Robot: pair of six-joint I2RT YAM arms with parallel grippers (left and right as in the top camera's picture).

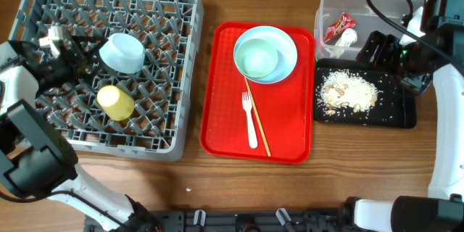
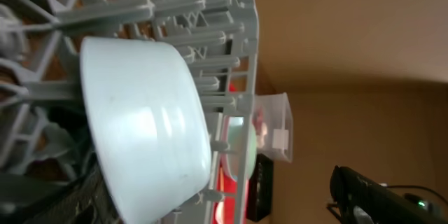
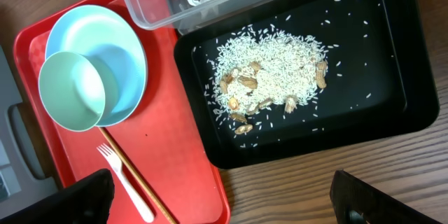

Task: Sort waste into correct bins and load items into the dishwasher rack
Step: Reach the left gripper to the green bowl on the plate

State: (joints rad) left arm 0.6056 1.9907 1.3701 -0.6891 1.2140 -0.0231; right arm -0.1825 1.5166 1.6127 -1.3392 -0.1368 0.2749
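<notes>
one bowl [image 1: 122,52] sits in the rack [image 1: 189,65], apparently clear of edges.

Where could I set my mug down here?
A narrow strip of bare table runs between the dishwasher rack and the red tray; a wider stretch lies in front of the black tray. The red tray's lower left is bare. Crowded: far right, clear tub, black tray, right arm.

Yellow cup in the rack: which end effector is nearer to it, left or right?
Left. The left end effector hangs over the rack, close beside the yellow cup; the right end effector is far across the table, by the black tray.
</notes>
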